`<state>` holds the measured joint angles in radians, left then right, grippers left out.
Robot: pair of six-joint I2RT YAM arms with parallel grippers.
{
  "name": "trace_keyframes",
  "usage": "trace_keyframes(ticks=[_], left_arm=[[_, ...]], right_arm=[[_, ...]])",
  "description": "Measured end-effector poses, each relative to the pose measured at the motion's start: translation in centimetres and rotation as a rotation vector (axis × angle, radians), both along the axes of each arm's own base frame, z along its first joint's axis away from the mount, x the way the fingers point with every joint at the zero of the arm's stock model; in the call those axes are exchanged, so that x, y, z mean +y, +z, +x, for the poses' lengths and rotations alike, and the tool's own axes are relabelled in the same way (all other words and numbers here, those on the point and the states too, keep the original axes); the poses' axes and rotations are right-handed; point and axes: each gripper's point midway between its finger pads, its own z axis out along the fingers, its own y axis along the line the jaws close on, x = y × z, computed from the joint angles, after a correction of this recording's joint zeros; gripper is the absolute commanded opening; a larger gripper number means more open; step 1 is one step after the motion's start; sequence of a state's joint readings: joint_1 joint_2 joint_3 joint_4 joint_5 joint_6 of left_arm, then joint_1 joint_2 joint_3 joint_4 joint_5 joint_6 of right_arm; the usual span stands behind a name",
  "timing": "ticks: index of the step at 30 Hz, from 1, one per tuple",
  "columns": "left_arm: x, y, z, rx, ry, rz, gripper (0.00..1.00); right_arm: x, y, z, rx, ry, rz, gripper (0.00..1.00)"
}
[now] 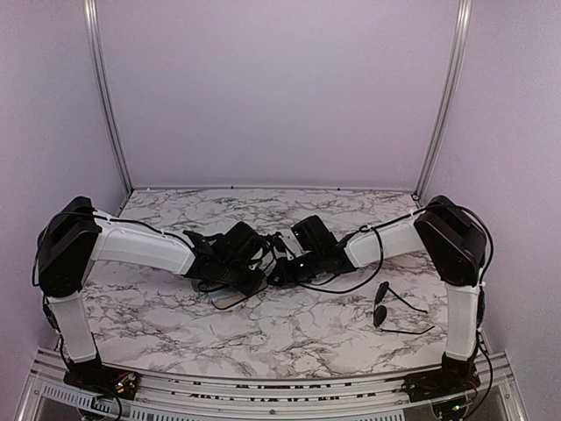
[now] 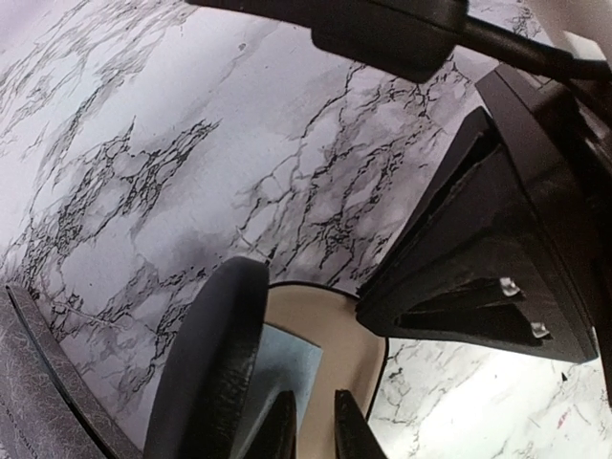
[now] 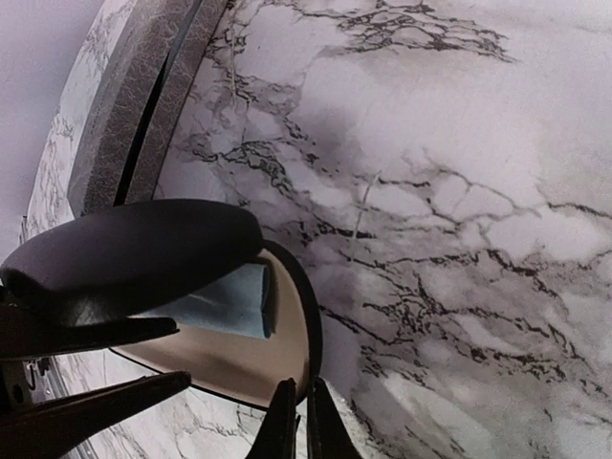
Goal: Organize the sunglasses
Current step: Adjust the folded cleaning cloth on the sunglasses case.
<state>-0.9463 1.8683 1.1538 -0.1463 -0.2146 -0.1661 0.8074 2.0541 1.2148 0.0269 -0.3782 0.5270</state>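
At the near right of the marble table (image 1: 289,344), just inside the right arm's base, lie the sunglasses (image 1: 379,317). They rest flat with their dark lenses toward the middle and their thin arms trailing right. They sit outside any container and well apart from both grippers. Only one pair can be made out from above.

Further in, at the middle of the table, both arms meet over the glossy black oval case (image 3: 134,253), which stands open. Its lid is raised above a shallow lower shell with a beige lining (image 3: 229,368). A folded blue-grey cloth (image 3: 225,301) lies in the shell, partly under the lid. No glasses show inside it.

The left gripper (image 2: 314,400) is drawn down to a narrow gap. In the right wrist view one finger lies inside the shell, just under the lid, and the other below the shell, so the lined wall sits between them. The right gripper (image 3: 300,384) has its fingers almost together, and the shell's black rim runs in between the tips.

Just beyond the oval case lies a grey case (image 3: 124,96) with a textured surface. It is closed, and neither gripper touches it.
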Motion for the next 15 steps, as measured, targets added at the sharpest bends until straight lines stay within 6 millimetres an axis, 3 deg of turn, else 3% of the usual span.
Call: trace_keyframes(ticks=[5, 9, 15], left_arm=[[-0.2, -1.4, 0.2, -0.015, -0.001, 0.061, 0.14], [0.8, -2.8, 0.5, -0.024, 0.027, 0.123, 0.14], [0.9, -2.8, 0.6, -0.027, 0.036, 0.127, 0.15]], right_arm=[[0.0, 0.6, -1.0, 0.011, 0.003, 0.025, 0.04], [0.3, 0.8, -1.6, 0.029, 0.008, 0.050, 0.04], [0.8, 1.4, -1.6, 0.041, 0.006, 0.091, 0.04]])
